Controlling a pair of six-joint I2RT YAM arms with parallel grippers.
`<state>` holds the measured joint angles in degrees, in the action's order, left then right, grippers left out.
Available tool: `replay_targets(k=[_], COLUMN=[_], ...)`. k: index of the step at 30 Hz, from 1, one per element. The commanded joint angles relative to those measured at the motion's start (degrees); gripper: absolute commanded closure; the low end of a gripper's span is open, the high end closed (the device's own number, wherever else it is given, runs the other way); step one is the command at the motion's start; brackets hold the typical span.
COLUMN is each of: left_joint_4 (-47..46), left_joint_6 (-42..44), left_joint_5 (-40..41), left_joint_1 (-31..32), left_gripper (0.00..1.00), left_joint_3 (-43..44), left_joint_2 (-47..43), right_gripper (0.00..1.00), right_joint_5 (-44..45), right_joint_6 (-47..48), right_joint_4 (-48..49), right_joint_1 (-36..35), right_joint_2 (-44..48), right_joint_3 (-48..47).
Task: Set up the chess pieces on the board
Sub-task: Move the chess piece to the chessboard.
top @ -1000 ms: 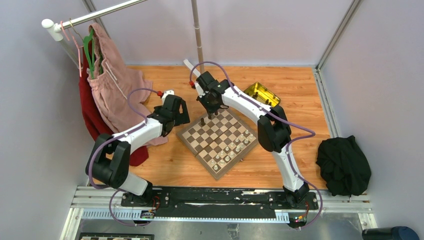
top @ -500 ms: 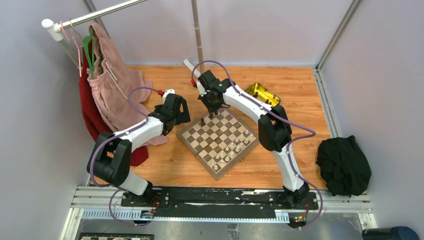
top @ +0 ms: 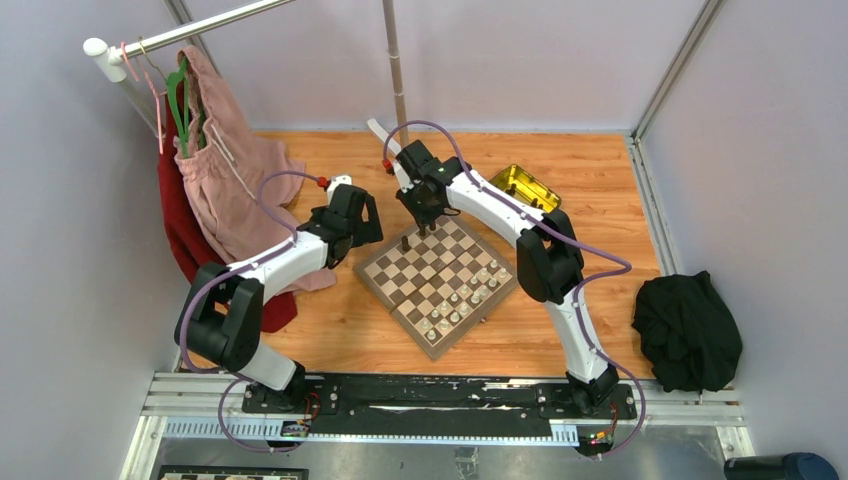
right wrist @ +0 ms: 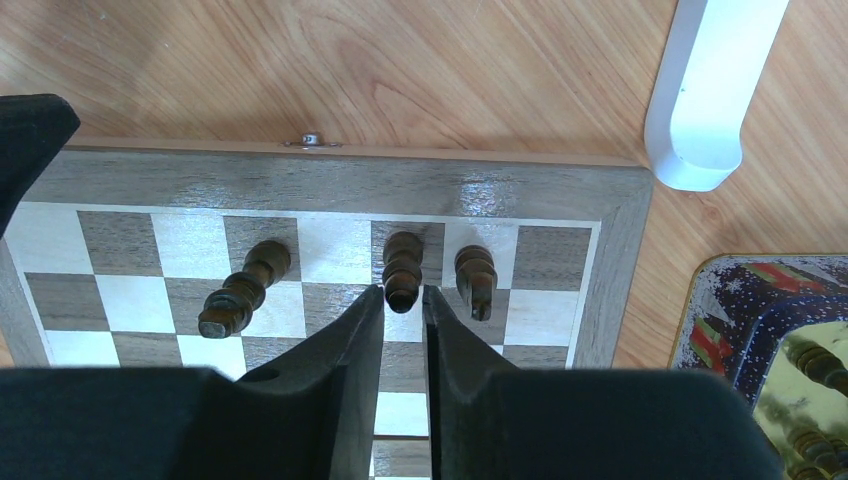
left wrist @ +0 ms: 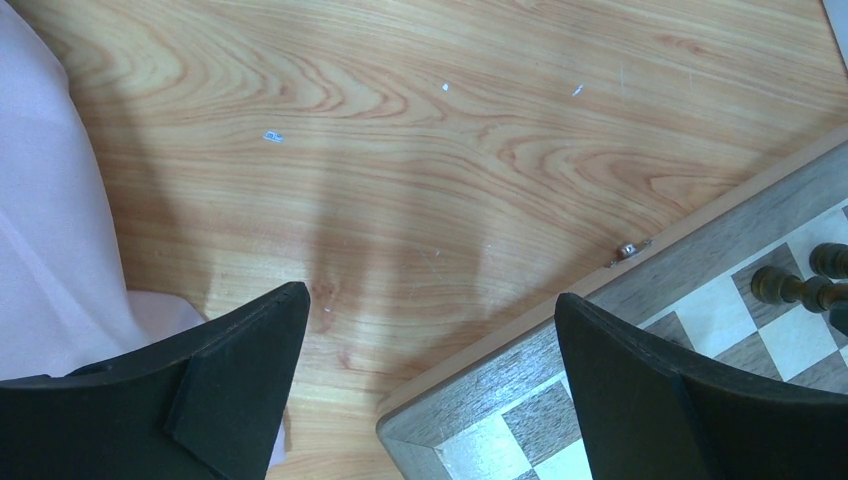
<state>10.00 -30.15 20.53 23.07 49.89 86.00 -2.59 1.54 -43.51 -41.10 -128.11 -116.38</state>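
The board [top: 400,283] lies turned like a diamond in the middle of the table. Three dark chess pieces stand along its far row: a left one [right wrist: 240,290], a middle one [right wrist: 402,268] and one nearer the corner [right wrist: 476,278]. Several pale pieces [top: 470,295] stand on the near right side. My right gripper [right wrist: 402,292] is slightly open, its tips on either side of the middle piece's head, a sliver of gap on the right. My left gripper [left wrist: 430,302] is wide open and empty above the board's left corner [left wrist: 470,405].
A yellow-gold tin [top: 523,187] holding dark pieces [right wrist: 815,365] sits past the board's right corner. Pink clothing [top: 225,170] hangs at the left, close to the left arm. A black cloth [top: 688,330] lies at the right. A white tube [right wrist: 705,90] ends just behind the board.
The right gripper's jaws have parted a little around the middle dark piece, which now stands on its square. The left arm has edged slightly towards the board.
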Motion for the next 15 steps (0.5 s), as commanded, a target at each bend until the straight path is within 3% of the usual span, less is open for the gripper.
replay_targets(k=[1,15], left_joint_4=[0.3,1.1], left_joint_6=[0.7,0.5], left_joint_5=[0.3,1.6], left_joint_1=[0.4,0.8], left_gripper=[0.00,0.00], left_joint_3=[1.5,1.5], left_joint_2=[0.7,-0.6], right_gripper=[0.74,0.71], right_joint_5=[-1.0,-1.2], right_joint_6=[0.6,0.2], right_joint_4=[-0.7,-0.4], right_joint_1=[0.6,0.6], right_joint_2=[1.1,3.8], right_joint_3=[-0.2,-0.3])
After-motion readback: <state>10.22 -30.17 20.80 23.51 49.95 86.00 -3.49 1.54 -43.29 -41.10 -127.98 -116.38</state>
